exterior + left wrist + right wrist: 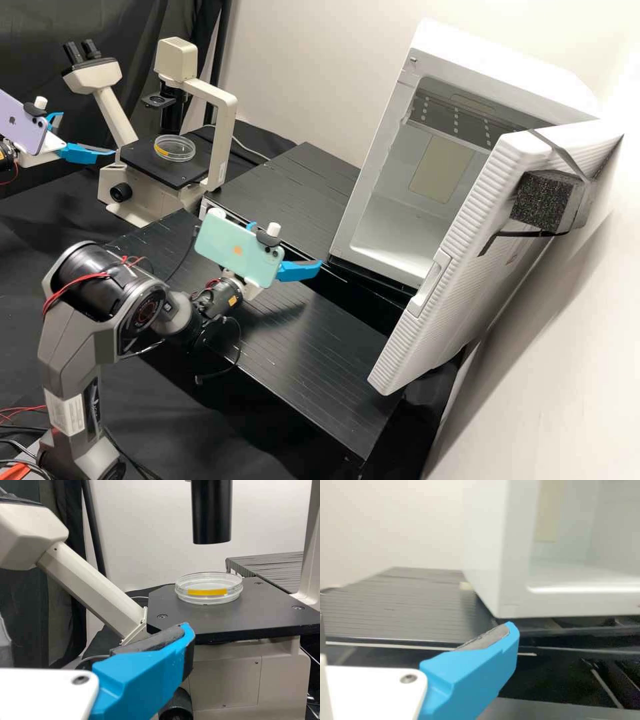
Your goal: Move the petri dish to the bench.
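A clear petri dish with a yellow-orange strip on its side lies flat on the black microscope stage. Left of the stage in the high view, my left gripper is open, holding nothing and apart from the dish. In the left wrist view, the petri dish sits beyond a blue finger of my left gripper. Over the black bench, my right gripper stands open, pointing toward the white incubator. A blue finger of my right gripper shows before the incubator's corner in the right wrist view.
The white incubator stands at the back right with its door swung open. Above the dish hangs a black microscope tube; the pale microscope arm rises beside the stage. A raised black platform lies between microscope and incubator.
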Controlling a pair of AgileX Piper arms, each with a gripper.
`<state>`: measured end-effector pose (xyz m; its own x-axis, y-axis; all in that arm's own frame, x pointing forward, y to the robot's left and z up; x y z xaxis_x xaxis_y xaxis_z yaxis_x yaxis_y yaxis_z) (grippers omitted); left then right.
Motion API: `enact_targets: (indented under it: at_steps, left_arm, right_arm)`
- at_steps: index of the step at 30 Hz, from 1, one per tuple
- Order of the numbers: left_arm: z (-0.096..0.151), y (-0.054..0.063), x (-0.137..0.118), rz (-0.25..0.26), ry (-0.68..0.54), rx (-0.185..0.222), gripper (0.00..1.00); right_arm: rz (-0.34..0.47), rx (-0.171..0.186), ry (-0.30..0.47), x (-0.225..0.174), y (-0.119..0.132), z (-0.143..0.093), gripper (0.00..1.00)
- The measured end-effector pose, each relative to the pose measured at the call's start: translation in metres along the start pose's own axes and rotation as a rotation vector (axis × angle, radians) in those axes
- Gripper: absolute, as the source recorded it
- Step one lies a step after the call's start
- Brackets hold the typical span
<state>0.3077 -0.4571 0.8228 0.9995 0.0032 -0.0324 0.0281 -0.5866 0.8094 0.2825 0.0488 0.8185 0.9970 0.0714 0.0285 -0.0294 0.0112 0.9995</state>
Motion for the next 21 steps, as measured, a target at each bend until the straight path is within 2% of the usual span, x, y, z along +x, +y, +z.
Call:
enact_targets:
  at_steps: [7, 16, 21]
  left_arm:
    - [0.000, 0.000, 0.000, 0.000, 0.000, 0.000, 1.00]
    - [0.000, 0.000, 0.000, 0.000, 0.000, 0.000, 1.00]
    - [0.000, 0.000, 0.000, 0.000, 0.000, 0.000, 1.00]
  right_arm:
    - [-0.068, 0.014, 0.157, -0.022, -0.023, -0.035, 1.00]
    - [-0.153, -0.011, 0.349, -0.029, -0.050, -0.084, 1.00]
    - [-0.150, -0.014, 0.445, -0.021, -0.054, -0.114, 1.00]
